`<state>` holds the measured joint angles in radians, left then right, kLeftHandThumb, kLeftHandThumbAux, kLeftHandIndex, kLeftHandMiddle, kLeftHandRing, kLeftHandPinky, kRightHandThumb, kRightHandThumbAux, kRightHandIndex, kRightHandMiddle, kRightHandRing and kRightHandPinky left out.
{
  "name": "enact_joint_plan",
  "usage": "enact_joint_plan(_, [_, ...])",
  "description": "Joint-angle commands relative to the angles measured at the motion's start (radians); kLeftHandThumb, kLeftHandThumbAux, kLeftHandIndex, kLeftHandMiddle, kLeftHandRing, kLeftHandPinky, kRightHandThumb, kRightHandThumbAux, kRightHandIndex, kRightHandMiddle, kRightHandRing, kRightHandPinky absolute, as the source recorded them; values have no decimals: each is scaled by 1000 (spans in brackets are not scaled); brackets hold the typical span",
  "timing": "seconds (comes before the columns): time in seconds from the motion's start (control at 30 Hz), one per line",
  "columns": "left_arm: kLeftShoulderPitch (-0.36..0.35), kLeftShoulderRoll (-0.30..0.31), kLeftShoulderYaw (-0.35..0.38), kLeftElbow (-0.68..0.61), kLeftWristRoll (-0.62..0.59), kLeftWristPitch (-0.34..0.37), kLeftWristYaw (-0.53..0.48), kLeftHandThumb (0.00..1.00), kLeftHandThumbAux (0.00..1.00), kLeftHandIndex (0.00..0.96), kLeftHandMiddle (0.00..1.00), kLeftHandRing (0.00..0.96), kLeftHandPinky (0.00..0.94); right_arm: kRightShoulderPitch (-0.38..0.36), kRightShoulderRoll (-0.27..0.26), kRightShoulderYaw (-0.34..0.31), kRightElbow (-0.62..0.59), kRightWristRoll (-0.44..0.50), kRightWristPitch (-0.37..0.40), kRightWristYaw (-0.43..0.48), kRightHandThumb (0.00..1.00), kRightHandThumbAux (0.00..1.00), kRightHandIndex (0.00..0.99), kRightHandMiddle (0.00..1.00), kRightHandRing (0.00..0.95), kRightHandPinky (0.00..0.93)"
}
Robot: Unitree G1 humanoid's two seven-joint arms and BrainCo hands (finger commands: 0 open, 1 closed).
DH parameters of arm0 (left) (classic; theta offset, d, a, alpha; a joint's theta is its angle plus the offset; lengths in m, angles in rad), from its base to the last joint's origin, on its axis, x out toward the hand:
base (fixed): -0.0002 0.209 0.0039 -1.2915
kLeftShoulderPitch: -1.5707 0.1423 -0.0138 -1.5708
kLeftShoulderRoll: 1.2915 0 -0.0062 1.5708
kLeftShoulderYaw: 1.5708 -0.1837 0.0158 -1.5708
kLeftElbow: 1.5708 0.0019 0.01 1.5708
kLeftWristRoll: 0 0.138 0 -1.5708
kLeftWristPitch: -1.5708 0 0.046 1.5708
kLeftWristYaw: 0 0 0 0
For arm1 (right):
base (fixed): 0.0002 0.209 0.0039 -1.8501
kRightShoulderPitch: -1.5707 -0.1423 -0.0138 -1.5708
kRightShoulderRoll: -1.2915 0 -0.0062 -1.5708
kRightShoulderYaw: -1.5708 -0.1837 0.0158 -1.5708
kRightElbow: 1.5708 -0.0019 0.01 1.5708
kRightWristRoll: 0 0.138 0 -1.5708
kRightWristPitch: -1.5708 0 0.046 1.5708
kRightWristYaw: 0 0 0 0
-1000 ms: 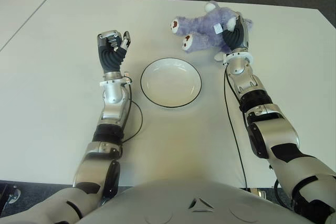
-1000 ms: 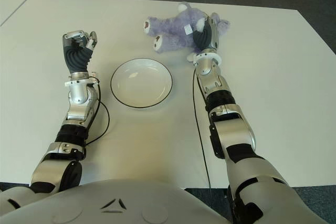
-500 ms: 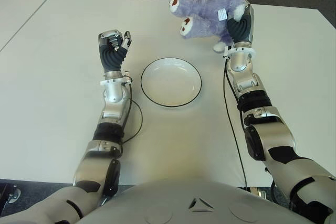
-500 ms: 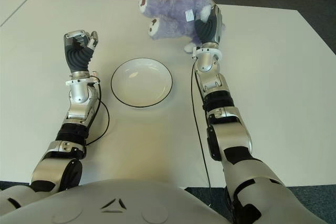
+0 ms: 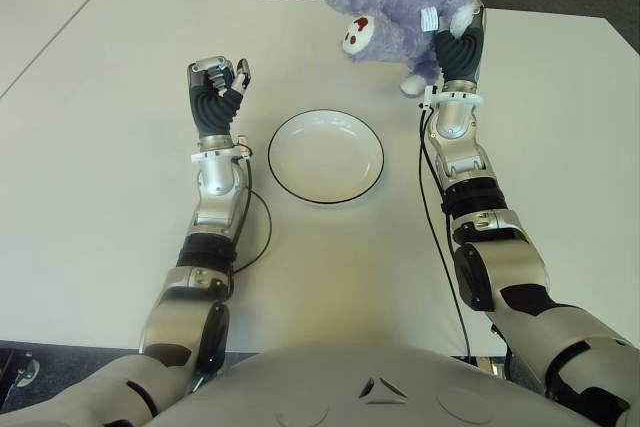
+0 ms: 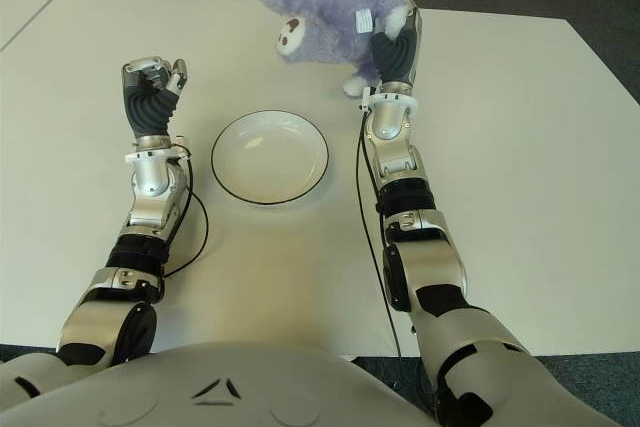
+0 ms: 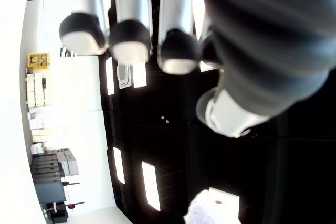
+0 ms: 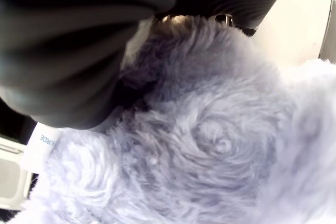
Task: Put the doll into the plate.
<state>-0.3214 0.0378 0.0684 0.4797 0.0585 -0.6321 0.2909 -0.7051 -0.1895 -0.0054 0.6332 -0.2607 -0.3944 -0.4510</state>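
Observation:
A purple plush doll (image 5: 395, 7) with white paws hangs in the air above the far side of the table, and my right hand (image 5: 455, 42) is shut on it. Close up, its fur (image 8: 210, 129) fills the right wrist view, with my dark fingers curled over it. The white plate (image 5: 325, 157) with a thin dark rim sits on the table, nearer and to the left of the doll, with nothing in it. My left hand (image 5: 215, 92) stands upright to the left of the plate, fingers curled and holding nothing.
The white table (image 5: 120, 187) stretches wide on both sides. A second white table (image 5: 30, 17) adjoins at the far left. Dark floor lies beyond the far edge.
My right hand has raised the doll off the table and carried it higher, slightly toward the left. The left hand and the plate have stayed put.

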Motion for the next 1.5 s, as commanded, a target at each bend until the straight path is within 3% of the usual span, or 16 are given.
enact_joint_plan(0.03, [121, -18, -9, 118, 31, -1, -1, 498, 794, 840, 891, 897, 883, 23, 15, -4, -33, 6, -30, 5, 854, 679, 396, 542, 893, 895])
enact_joint_plan(0.7, [117, -15, -11, 130, 41, -8, 7, 503, 797, 830, 886, 893, 883, 135, 10, 68, -299, -81, 12, 119, 854, 678, 398, 544, 896, 901])
enact_joint_plan(1.0, [103, -15, -7, 154, 47, -15, 18, 495, 795, 839, 890, 896, 883, 171, -40, 122, -372, -174, -52, 163, 853, 679, 397, 543, 885, 887])
enact_joint_plan(1.2, [97, -16, -4, 164, 46, -19, 23, 494, 792, 839, 889, 895, 881, 178, -42, 124, -367, -146, -100, 196, 854, 678, 399, 545, 882, 890])
enact_joint_plan(1.5, [86, -15, -3, 186, 49, -30, 32, 493, 793, 838, 887, 893, 880, 189, 16, 88, -358, -16, -102, 241, 853, 678, 398, 546, 880, 891])
